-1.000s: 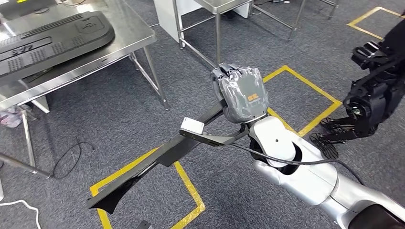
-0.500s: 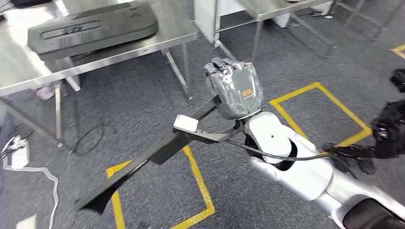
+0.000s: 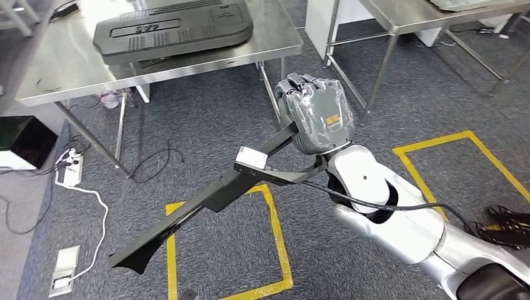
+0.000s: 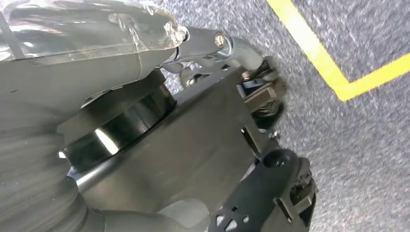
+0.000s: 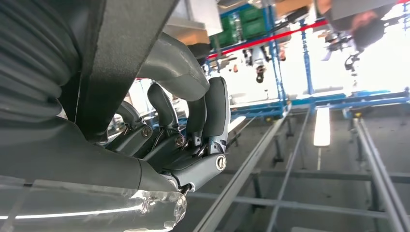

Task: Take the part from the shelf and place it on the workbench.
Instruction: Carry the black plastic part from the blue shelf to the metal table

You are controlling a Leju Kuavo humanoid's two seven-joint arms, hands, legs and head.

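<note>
The part (image 3: 206, 203), a long black angled strip, was carried in the air above the carpet, clear of any table. Its far tip pointed toward seven o'clock in the head view, while its upper end ran up toward one o'clock into the right hand (image 3: 317, 115). That hand was wrapped in clear film and had its fingers (image 5: 193, 121) curled tightly round the strip's edge, gripping it, as the right wrist view showed from close behind. The silver right arm (image 3: 400, 222) entered from five o'clock, with a black cable looped along it.

The left hand (image 4: 72, 58) hung low over the floor. In its own wrist view its grey cover and film wrap sat against dark body parts, and I could not tell whether its fingers were apart or closed.

Below the part, yellow tape (image 3: 275, 237) marked squares on the grey carpet (image 3: 206, 119). At eleven o'clock stood a steel workbench (image 3: 69, 69) with a large black moulded panel (image 3: 175, 28) lying on it. A second steel table (image 3: 406, 15) stood at one o'clock. At nine o'clock a white power strip (image 3: 67, 172) and loose cables lay on the floor.
</note>
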